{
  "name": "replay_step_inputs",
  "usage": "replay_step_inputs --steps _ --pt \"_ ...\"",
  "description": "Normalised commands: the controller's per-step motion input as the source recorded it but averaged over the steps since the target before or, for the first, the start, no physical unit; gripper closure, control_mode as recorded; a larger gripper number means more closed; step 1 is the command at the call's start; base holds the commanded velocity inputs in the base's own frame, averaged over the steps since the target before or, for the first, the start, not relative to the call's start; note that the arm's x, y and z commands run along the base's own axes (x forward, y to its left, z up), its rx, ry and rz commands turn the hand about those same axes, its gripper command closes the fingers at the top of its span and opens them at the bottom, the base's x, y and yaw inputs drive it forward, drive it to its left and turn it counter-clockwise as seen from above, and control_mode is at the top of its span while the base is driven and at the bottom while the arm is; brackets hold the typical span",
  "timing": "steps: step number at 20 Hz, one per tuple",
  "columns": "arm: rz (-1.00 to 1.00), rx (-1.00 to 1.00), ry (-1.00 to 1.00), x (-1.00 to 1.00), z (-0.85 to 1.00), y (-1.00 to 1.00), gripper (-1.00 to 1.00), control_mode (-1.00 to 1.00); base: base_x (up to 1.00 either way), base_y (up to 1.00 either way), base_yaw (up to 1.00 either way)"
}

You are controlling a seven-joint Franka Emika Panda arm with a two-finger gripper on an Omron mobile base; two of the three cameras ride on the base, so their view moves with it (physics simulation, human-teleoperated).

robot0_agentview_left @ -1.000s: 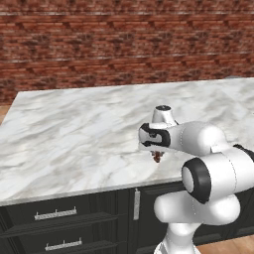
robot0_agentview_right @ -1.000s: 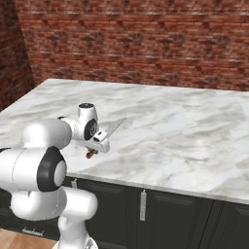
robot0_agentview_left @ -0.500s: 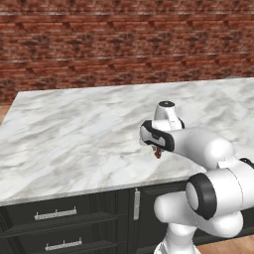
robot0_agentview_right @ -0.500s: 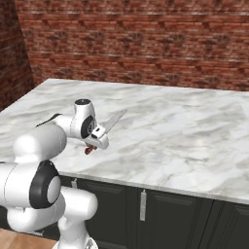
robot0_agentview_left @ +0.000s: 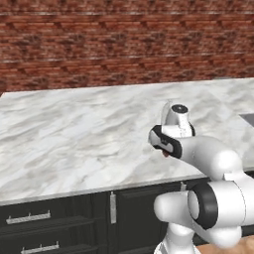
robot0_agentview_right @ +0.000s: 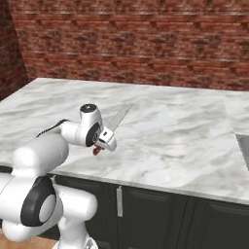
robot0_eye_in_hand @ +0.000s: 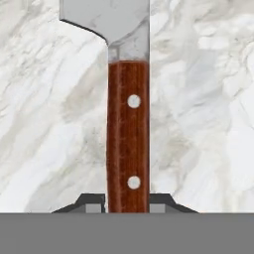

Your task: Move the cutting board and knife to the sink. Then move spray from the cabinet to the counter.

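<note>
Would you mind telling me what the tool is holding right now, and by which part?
The tool holds the knife by its brown riveted handle, near the butt end, above the counter.

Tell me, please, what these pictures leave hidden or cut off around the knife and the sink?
- Knife: in the hand view its blade tip is cut off by the top edge; its handle end is hidden between the gripper fingertips.
- Knife in the left base view: almost wholly hidden behind the arm.
- Sink: cut off by the right edge of the right base view; basin, drain and faucet unseen.

Red brick wall (robot0_agentview_left: 99, 44) behind; dark drawers (robot0_agentview_left: 44, 228) with silver handles.
</note>
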Motion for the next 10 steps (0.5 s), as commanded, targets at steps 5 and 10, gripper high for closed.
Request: replay_step_inputs --steps 5,10 --pt "0.0 0.0 0.0 0.0 0.0 0.0 1.0 1.0 0.0 -1.0 -0.03" --pt "0.0 0.0 0.0 0.0 0.0 0.0 1.0 1.0 0.0 -1.0 -0.09"
